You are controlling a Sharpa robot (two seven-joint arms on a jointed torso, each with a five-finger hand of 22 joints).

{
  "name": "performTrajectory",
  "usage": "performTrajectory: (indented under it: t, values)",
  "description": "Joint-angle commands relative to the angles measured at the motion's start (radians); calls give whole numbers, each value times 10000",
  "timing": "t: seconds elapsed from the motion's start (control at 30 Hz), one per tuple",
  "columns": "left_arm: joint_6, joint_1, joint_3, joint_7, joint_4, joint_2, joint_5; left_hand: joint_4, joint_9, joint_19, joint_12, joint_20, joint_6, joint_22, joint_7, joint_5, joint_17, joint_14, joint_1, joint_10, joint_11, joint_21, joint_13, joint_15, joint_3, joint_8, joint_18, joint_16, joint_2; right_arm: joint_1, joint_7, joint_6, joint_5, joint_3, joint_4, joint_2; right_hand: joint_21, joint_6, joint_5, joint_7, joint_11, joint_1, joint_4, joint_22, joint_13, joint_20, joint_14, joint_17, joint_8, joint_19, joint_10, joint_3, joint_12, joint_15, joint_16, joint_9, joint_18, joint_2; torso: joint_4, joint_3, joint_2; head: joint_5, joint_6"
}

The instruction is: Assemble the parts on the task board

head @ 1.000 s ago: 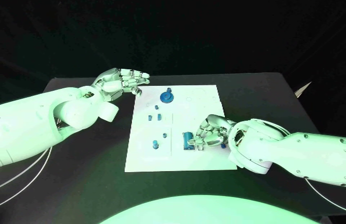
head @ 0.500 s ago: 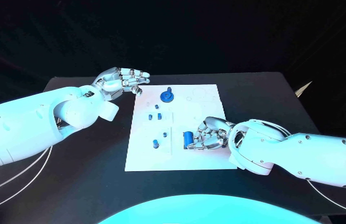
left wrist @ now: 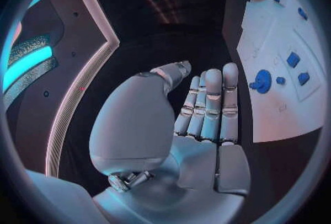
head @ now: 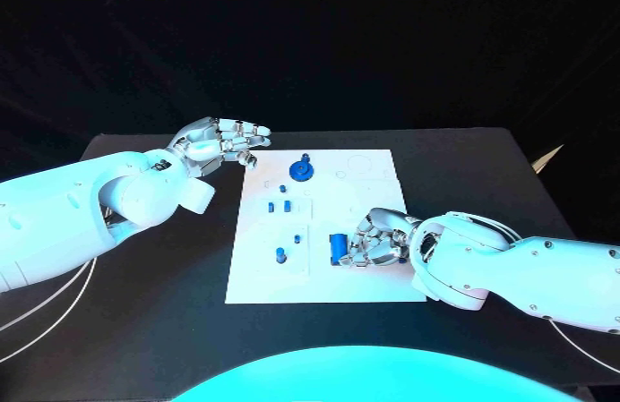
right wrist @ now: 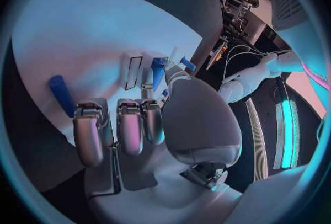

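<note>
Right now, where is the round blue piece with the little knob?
In the head view, the round blue part sits at the far end of the white task board, near its left edge, just right of the left hand.

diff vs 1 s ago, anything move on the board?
Barely. The right robot hand has crept slightly toward the blue cylinder at the task board and now sits right against it; whether it grips the cylinder is unclear. The left robot hand stays empty at the board's far corner. The other blue parts are unmoved.
</note>
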Motion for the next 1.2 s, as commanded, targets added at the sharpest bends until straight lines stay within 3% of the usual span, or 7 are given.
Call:
performTrajectory:
  t: [0.03, 0.3, 0.47, 0.63, 0.8, 1.0, 1.2]
  values:
    - [137, 4, 6, 110, 11, 14, 61, -29, 16, -4, 37, 32, -71, -1, -29, -1, -16, -49, 44, -91, -3, -41, -13, 47, 52, -5, 142, -23, 14, -15, -88, -175, -251, 0, -33, 13, 45, 83, 145, 13, -74, -120, 135, 2629, 2402, -88, 982, 2230, 71, 1064, 871, 23, 8, -70, 51, 2, -144, 125, -7, 6, 1, -16, 28]
    - [159, 4, 6, 76, -10, 15, 61, -29, 16, -4, 37, 32, -71, -1, -29, -1, -16, -49, 44, -91, -3, -41, -13, 47, 52, -5, 142, -23, 14, -18, 148, -55, -77, 0, 6, -49, 45, 71, 215, 22, -68, -310, 147, 2629, 2391, -91, 980, 2222, 79, 1064, 864, -21, -17, -67, 48, 3, -144, 83, -11, 12, 2, -19, 54]
    - [166, 4, 6, 73, -9, 13, 61, -29, 16, -4, 37, 32, -71, -1, -29, -1, -16, -49, 44, -91, -3, -41, -13, 47, 52, -5, 142, -23, 14, -18, 383, -67, 74, 0, 130, -238, 45, 4, 208, 41, -53, -318, 117, 2629, 2379, -85, 968, 2161, 63, 1064, 852, -102, -49, -58, 28, -2, -144, -115, -10, 8, -2, -42, 56]
    - [147, 4, 6, 83, -7, 2, 61, -29, 16, -4, 37, 32, -71, -1, -29, -1, -16, -49, 44, -91, -3, -41, -13, 47, 52, -5, 142, -23, 14, 9, 894, -812, 338, 2, 343, -669, 45, -384, 209, 201, 79, -32, 71, 2629, 2382, -15, 943, 2036, -177, 1064, 842, -83, -55, 46, -16, -85, -144, -210, -16, 4, -9, -82, 109]
    - [112, 4, 6, 115, 4, 2, 61, -29, 17, -5, 42, 33, -73, -1, -27, -4, -16, -52, 44, -95, -2, -42, -13, 48, 52, -3, 142, -23, 14, 273, 1271, -1346, 218, 7, 562, -1393, 45, -592, 141, 317, 182, 469, -47, 2629, 2377, 67, 943, 2037, -388, 1064, 829, 68, -78, 135, -18, -144, -144, -244, -21, -7, -16, -179, 203]
    - [82, 4, 5, 165, 39, 21, 61, -27, 18, -6, 46, 33, -72, 0, -27, -5, -17, -54, 40, -94, -1, -43, -13, 48, 51, -2, 141, -23, 14, 481, 1152, -1145, -361, 5, 651, -2106, 45, -633, 5, 358, 215, 592, -56, 2629, 2381, 95, 948, 2065, -470, 1064, 830, 68, -73, 163, -10, -169, -144, -302, -23, -5, -14, -331, 291]
    - [75, 3, 3, 194, 57, 35, 61, -27, 18, -6, 46, 33, -72, 0, -27, -5, -17, -54, 40, -94, -1, -43, -13, 48, 51, -2, 141, -23, 14, 481, 764, -737, -1004, -7, 556, -2469, 45, -623, -138, 381, 240, 594, 2, 2629, 2362, 120, 947, 2059, -517, 1064, 813, 13, -117, 189, -12, -180, -144, -346, -30, 9, -4, -460, 319]
